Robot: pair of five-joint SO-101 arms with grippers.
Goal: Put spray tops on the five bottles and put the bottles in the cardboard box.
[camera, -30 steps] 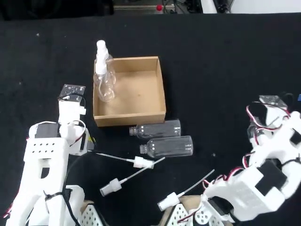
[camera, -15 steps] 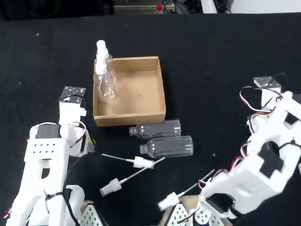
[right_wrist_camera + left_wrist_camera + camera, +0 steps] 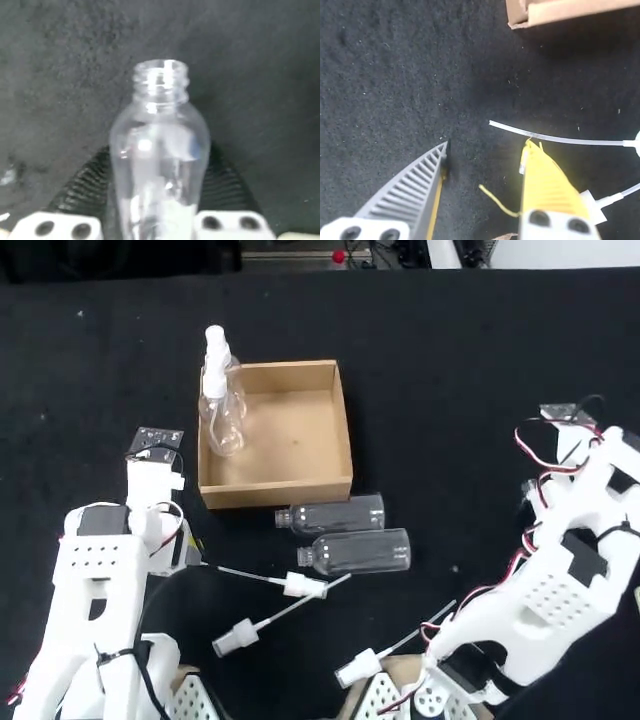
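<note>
My right gripper (image 3: 160, 167) is shut on a clear bottle (image 3: 160, 130) with an uncapped neck, held over the black table at the right; the right arm (image 3: 560, 580) covers it in the high view. My left gripper (image 3: 486, 144) stands open low over the table, near the box's front left corner. A spray top's thin tube (image 3: 555, 138) touches the tip of its yellow finger (image 3: 545, 185). The cardboard box (image 3: 340, 425) has two topped bottles (image 3: 220, 405) upright at its far left corner. Two uncapped bottles (image 3: 330, 515) (image 3: 358, 552) lie in front of the box.
Three loose spray tops (image 3: 303, 586) (image 3: 236, 636) (image 3: 358, 669) lie on the black table near its front edge, between the two arms. The left arm (image 3: 100, 580) stands at the front left. The arms' bases sit at the front edge.
The right arm has swung and come down slightly, its wrist turning toward the far side. The left arm, the box, the lying bottles and the spray tops have stayed put.
</note>
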